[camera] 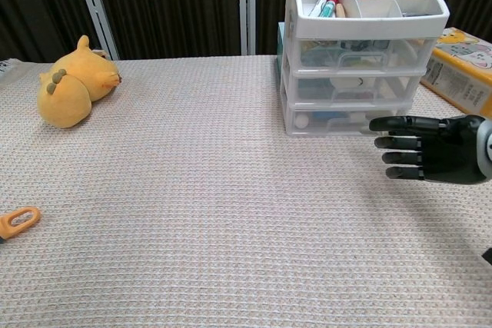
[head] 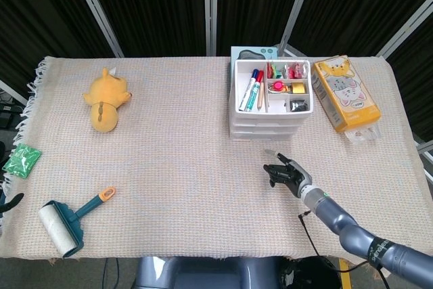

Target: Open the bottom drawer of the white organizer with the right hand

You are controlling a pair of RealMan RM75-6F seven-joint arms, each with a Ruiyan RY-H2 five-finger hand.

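The white organizer [head: 270, 106] [camera: 357, 51] stands at the back right of the table, with three clear drawers stacked under a top tray of pens and small items. Its bottom drawer [camera: 346, 119] [head: 262, 134] is pushed in. My right hand [head: 286, 172] [camera: 430, 147] hovers in front of the organizer, a short way out from the bottom drawer, fingers spread and straight, holding nothing and touching nothing. At the far left edge of the head view only a dark fingertip of my left hand [head: 9, 200] shows.
A yellow cat-print box [head: 346, 93] [camera: 465, 73] lies right of the organizer. A yellow plush toy [head: 107, 98] [camera: 73, 82] sits back left. A lint roller [head: 66, 225] with an orange handle end [camera: 17, 221] lies front left. A green packet [head: 21, 160] rests at the left edge.
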